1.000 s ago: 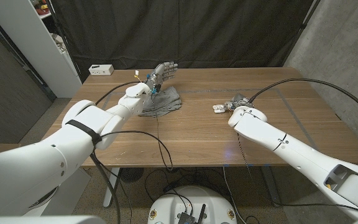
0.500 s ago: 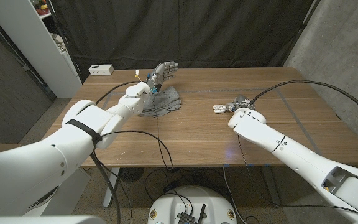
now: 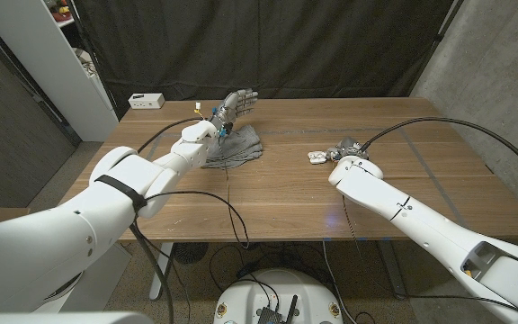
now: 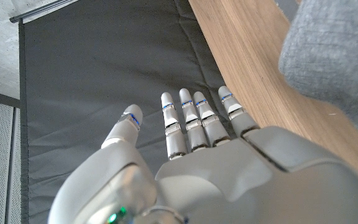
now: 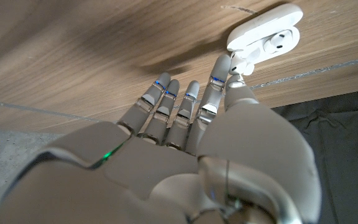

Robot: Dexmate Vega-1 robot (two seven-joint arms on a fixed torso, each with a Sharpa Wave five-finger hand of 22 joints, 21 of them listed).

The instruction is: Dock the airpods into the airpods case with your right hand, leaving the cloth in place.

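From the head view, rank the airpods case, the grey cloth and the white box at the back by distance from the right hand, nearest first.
1. airpods case: open, right beside the right hand, on its left.
2. grey cloth: mid-table, further left, under the left hand.
3. white box: far back-left corner of the table.

Left arm enters from 7 o'clock, reaches toward 2; left hand raised, fingers straight and close together, thumb apart, holding nothing. Right arm enters from 5 o'clock, reaches toward 11; right hand low over counter, fingers extended side by side. Thumb tip and nearest fingertip meet; whether anything is pinched unclear.
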